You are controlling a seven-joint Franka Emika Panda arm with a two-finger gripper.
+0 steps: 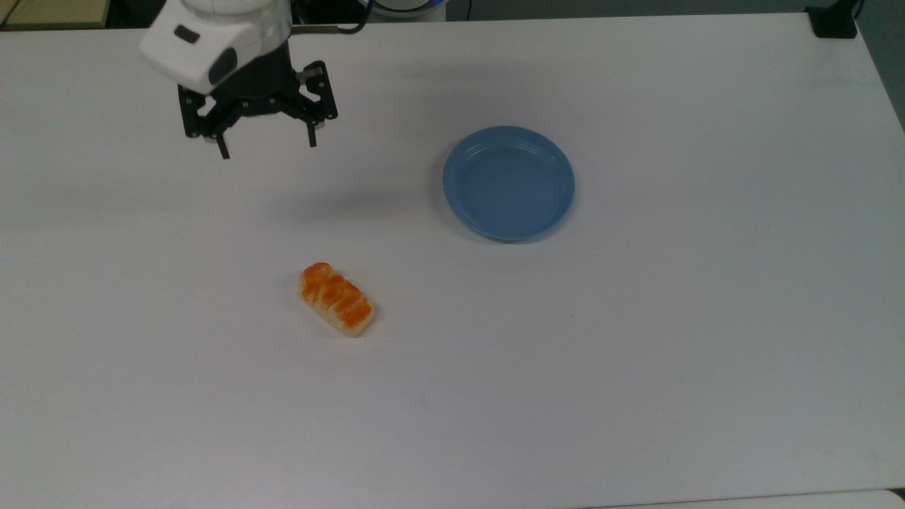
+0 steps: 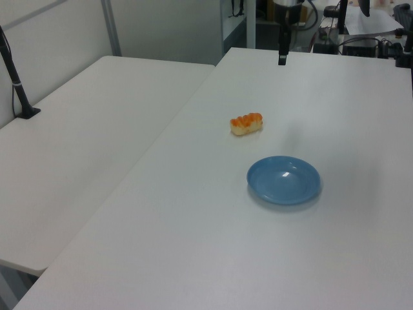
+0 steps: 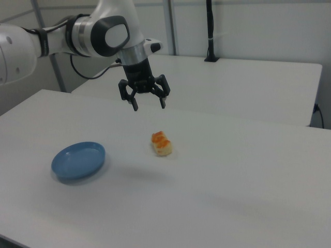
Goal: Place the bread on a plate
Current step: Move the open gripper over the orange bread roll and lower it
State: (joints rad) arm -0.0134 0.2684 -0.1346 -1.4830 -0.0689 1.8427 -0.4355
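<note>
Top view puts my claw [image 1: 266, 145] spread wide with nothing between its fingers, hanging above the white tabletop [image 1: 636, 353] toward the top view's upper left. The bread [image 1: 336, 300] lies flat on the tabletop nearer the middle, its length running on a diagonal, well apart from me. The blue plate [image 1: 509, 183] sits bare off to the top view's right of the loaf, also well apart from it.

By my reckoning the task is barely begun: nothing is gripped, nothing is lifted, nothing is on the plate. What is left is all of it: get over the loaf, come down, close across its narrow sides, carry it over and set it inside the rim.

Right view gives me what the overhead picture cannot, namely height: my claw [image 3: 146, 102] hangs clearly above the tabletop with its fingers pointing down, and the bread [image 3: 162, 143] lies below and a little to the right view's right. Left view shows one dark finger [image 2: 282, 51] at the far end of the tabletop, with the loaf [image 2: 246, 123] lying between it and the plate [image 2: 284, 181].
</note>
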